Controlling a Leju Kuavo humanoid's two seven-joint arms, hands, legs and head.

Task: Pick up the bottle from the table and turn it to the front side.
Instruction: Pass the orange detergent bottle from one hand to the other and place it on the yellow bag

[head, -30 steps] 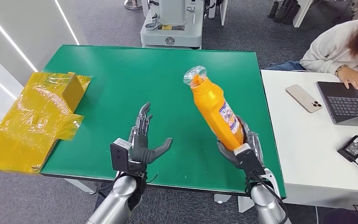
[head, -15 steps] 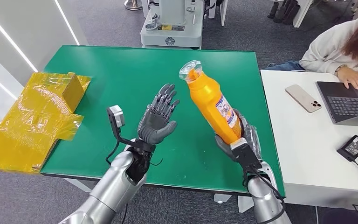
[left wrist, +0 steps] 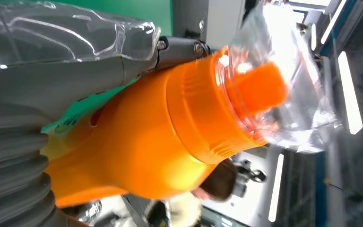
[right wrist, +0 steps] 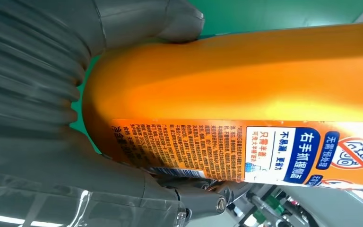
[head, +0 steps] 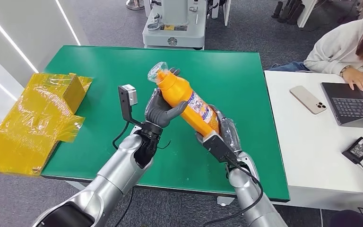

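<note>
An orange bottle (head: 189, 104) with a clear plastic cap cover (head: 157, 72) hangs tilted above the green table (head: 99, 66), neck pointing up and to the left. My right hand (head: 222, 137) grips its base from below. My left hand (head: 163, 111) is open, with the upper body just under the neck between its thumb and fingers. The left wrist view shows the orange shoulder (left wrist: 170, 142) and the clear cover (left wrist: 283, 85) close up. In the right wrist view the printed back label (right wrist: 264, 151) on the bottle (right wrist: 227, 80) faces the camera, with my grey thumb (right wrist: 137, 23) against it.
A crumpled yellow wrapped package (head: 38, 118) lies over the table's left edge. To the right stands a white desk (head: 307, 137) with a phone (head: 307, 99) and a laptop (head: 354, 101), where a person (head: 345, 47) sits. A grey machine base (head: 172, 26) stands behind the table.
My left hand rose from the table's front and is now open at the bottle's upper body. My right hand carried the bottle leftward and tilted it further over.
</note>
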